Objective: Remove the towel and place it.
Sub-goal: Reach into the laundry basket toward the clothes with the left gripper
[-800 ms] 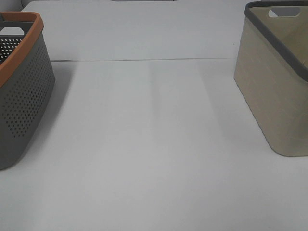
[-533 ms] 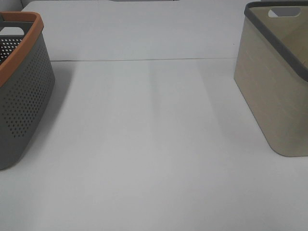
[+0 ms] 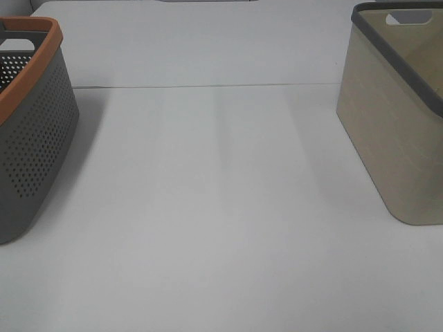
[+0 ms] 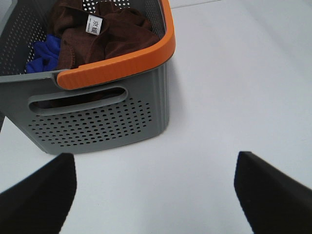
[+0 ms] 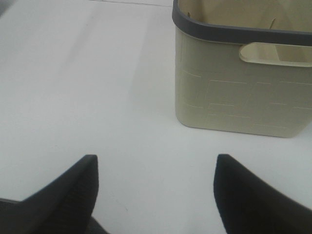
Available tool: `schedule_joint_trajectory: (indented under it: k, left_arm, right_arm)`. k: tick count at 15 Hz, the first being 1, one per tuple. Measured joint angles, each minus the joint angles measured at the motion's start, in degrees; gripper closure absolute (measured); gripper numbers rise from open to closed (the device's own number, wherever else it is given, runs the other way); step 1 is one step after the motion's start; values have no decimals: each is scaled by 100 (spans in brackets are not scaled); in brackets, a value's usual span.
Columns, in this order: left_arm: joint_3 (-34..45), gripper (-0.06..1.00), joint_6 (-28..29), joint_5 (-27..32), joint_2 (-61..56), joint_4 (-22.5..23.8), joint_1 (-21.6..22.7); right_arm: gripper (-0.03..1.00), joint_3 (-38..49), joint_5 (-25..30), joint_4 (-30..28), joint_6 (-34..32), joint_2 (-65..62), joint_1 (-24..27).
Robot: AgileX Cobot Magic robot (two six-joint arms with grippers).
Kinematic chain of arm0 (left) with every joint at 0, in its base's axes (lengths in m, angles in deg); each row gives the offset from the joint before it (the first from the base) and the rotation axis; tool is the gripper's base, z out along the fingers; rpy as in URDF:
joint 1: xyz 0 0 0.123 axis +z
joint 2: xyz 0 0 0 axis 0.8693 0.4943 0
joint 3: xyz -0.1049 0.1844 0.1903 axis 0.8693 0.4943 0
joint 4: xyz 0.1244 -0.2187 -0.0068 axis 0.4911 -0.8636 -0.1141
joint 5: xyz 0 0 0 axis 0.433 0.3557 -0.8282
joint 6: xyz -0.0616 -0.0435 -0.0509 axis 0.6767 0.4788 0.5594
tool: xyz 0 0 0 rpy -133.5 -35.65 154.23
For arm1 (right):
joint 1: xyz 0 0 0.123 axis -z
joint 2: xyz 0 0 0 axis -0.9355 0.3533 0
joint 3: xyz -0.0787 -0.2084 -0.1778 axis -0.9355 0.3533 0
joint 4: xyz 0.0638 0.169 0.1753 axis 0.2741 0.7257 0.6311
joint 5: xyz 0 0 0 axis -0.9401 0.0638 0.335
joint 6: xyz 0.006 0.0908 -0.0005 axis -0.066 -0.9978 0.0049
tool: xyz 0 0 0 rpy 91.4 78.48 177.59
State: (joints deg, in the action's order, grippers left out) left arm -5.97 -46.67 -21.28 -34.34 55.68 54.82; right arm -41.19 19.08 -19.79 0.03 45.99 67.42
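Observation:
The towel, dark reddish-brown with a small white tag, lies crumpled inside the grey perforated basket with the orange rim. In the high view that basket stands at the left edge and its contents are hidden. My left gripper hovers open over the table just in front of the basket's handle side, nothing between its fingers. My right gripper is open too, above bare table short of the beige basket. Neither gripper shows in the high view.
A blue cloth lies beside the towel in the grey basket. The beige basket with a dark grey rim stands at the right edge. A seam runs across the white table between them.

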Motion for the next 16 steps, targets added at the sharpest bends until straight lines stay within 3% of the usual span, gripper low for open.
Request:
schedule_joint_trajectory:
  k: [16]
  left_arm:
    - [0, 11, 0, 0, 0, 0, 0]
  right_arm:
    - [32, 0, 0, 0, 0, 0, 0]
